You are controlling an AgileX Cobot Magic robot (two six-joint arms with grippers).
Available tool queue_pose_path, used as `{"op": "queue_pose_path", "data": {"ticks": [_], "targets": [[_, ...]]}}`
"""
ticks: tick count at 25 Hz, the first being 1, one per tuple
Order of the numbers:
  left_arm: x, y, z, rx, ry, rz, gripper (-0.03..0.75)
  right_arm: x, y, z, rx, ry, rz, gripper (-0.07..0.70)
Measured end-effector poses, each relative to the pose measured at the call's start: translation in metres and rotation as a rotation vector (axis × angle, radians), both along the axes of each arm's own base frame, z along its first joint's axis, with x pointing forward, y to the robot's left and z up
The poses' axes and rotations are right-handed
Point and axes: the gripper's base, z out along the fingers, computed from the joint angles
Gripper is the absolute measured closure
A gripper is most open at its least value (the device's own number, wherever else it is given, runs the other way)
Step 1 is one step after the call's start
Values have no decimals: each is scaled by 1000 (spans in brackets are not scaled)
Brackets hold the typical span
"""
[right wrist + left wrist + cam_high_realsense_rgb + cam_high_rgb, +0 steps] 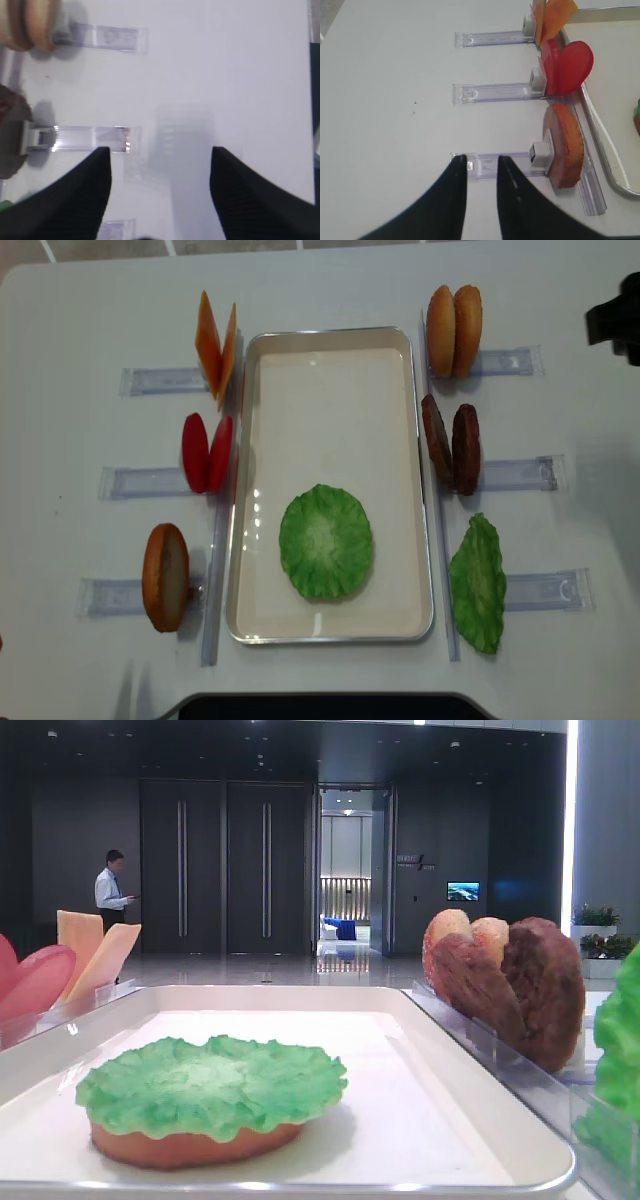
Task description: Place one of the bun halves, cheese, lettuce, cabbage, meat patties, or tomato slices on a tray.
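While both empty end effectors [160, 170] [481, 165] gape, two patties [450, 448], two tomatoes [207, 452] wait racked.

I count one tray [330, 625], two cheese slices [215, 348], two tomato slices [207, 453], two meat patties [451, 445], two lettuce leaves [326, 542] and four bun halves [454, 330], six clear racks [155, 380]

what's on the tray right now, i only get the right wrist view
Observer: One lettuce leaf lies in the tray, toward its near end.
Operator: anything under it
Observer: Yes, a bun half sits beneath it, showing in the low front view.
Operator: any lettuce left outside
Observer: One spare leaf stands in the rack right of the tray.
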Motion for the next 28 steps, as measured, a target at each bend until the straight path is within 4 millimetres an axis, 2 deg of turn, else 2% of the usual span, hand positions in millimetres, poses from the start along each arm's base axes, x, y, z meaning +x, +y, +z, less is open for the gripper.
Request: {"op": "queue_pose_path", "data": {"ticks": [5,8,16,20,23,24,28], "targets": [[0,0,0,0,0,0,558,-17,-46,12,-41,9,-141,218],[0,0,0,0,0,0,558,-29,-60,20,-48,-14,-188,218],[0,0,0,0,0,0,558,-51,-60,34,-51,-59,-159,218],[0,0,0,0,0,0,558,-68,-57,44,-30,-113,-127,218],[0,0,0,0,0,0,558,-90,-52,55,5,-187,-90,218],[0,0,0,0,0,0,558,-104,-51,61,18,-232,-79,218],[0,0,0,0,0,0,558,-131,-47,61,45,-297,-47,218]]}}
